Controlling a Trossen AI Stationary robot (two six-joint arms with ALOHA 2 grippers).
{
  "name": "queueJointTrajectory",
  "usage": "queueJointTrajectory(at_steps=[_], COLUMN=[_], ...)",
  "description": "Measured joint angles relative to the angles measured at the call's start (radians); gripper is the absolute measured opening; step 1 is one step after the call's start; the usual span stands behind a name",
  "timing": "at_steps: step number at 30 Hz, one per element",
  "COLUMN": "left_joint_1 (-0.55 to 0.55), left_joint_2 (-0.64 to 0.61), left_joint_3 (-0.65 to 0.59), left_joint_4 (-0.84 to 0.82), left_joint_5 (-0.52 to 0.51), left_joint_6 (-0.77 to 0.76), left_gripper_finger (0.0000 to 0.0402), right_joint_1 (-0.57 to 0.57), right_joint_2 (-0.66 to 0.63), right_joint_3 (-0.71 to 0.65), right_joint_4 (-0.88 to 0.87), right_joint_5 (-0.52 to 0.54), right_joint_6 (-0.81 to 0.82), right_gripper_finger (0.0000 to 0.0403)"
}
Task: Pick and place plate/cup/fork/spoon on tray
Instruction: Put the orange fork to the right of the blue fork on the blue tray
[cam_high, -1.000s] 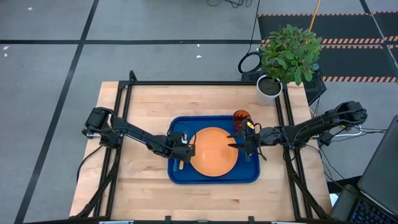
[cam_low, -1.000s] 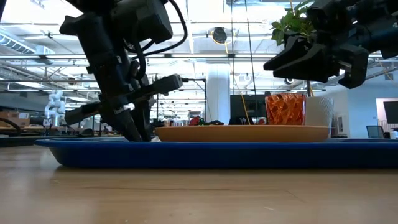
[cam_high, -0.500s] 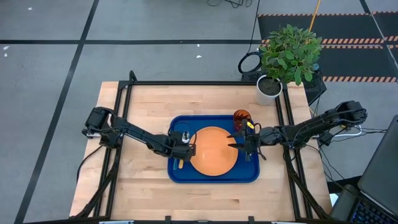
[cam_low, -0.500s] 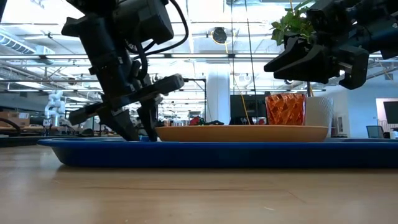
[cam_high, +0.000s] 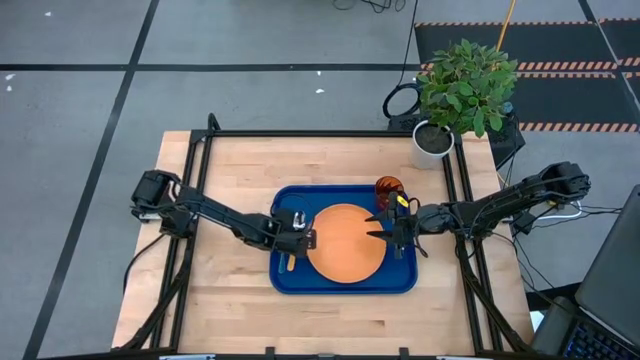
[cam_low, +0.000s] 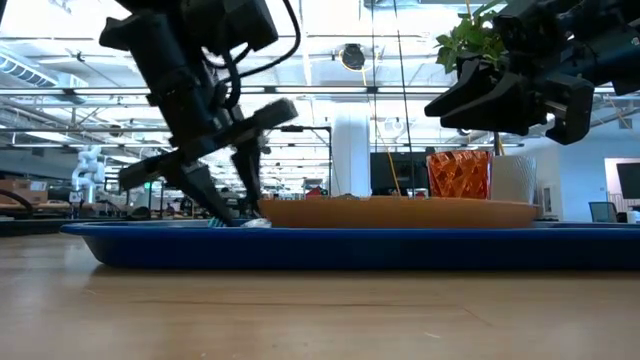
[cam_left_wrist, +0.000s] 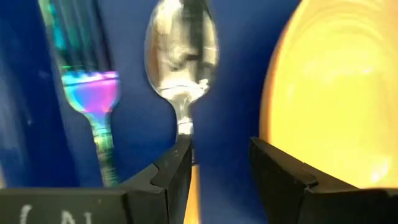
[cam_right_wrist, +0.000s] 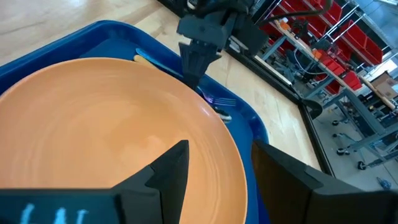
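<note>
A blue tray (cam_high: 345, 289) lies in the middle of the table. On it are the orange plate (cam_high: 345, 243), the dark orange-red cup (cam_high: 388, 188) at its far right corner, and, left of the plate, the fork (cam_left_wrist: 93, 93) beside the spoon (cam_left_wrist: 181, 56), both flat on the tray floor. My left gripper (cam_left_wrist: 221, 168) is open, pointing steeply down just over the spoon's orange handle (cam_left_wrist: 193, 196). It stands low over the tray in the low view (cam_low: 232, 205). My right gripper (cam_right_wrist: 217, 174) hovers open above the plate's right edge.
A white pot with a green plant (cam_high: 433, 140) stands at the table's far right corner, behind the cup. Black frame rails (cam_high: 200, 200) run along the table's left, far and right sides. Bare wood lies near and left of the tray.
My left gripper has opened from shut and let go of the spoon, which now lies on the tray floor beside the fork. My right gripper has kept still.
</note>
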Motion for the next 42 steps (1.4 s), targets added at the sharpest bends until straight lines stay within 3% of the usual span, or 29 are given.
queueJointTrajectory(at_steps=[14,20,24,30,35,38,42], left_joint_1=[0.008,0.042,0.054,0.035,0.034,0.049,0.092], left_joint_2=[-0.055,-0.096,-0.163,-0.283,-0.358,-0.389,-0.438], left_joint_3=[0.000,0.000,0.001,0.000,0.001,0.001,0.001], left_joint_4=[-0.049,-0.025,0.027,0.216,0.404,0.426,0.432], left_joint_5=[-0.040,-0.071,-0.155,-0.338,-0.372,-0.374,-0.352], left_joint_6=[0.116,0.313,0.544,1.139,1.567,1.718,1.837], left_gripper_finger=[0.0161,0.0161,0.0161,0.0161,0.0161,0.0161,0.0161], right_joint_1=[0.000,0.000,0.000,0.000,-0.018,-0.046,-0.100], right_joint_2=[0.000,0.000,0.000,0.030,0.074,0.114,0.195], right_joint_3=[0.000,0.000,-0.001,0.000,0.028,0.101,0.263], right_joint_4=[-0.020,0.010,0.074,0.149,0.188,0.115,-0.106], right_joint_5=[0.000,0.000,-0.008,-0.048,0.002,0.035,0.035], right_joint_6=[0.134,0.179,0.232,0.282,0.304,0.285,0.287], right_gripper_finger=[0.0169,0.0169,0.0169,0.0169,0.0169,0.0169,0.0169])
